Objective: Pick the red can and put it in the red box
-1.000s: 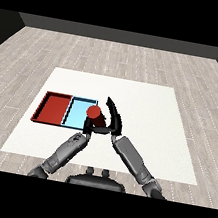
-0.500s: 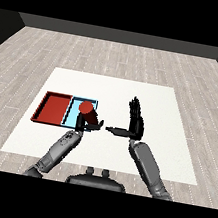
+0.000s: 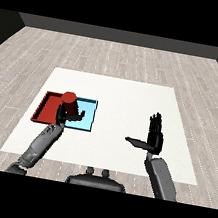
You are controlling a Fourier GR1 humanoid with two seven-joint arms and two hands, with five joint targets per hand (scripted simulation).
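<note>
The red tray is lying flat on the white bench, a shallow box shape with low walls. The light blue tray is touching its right side. The red can is round and smooth, plain red all over, and it is tilting a little. The left hand is curling its black fingers around the can and holding it up right where the two trays are meeting. To the right, the bench is showing lots of bare white space. The right hand is hanging well apart from the trays, with fingers straight up and thumb sticking out sideways, holding nothing. A grey wood floor is running around the bench edges.
</note>
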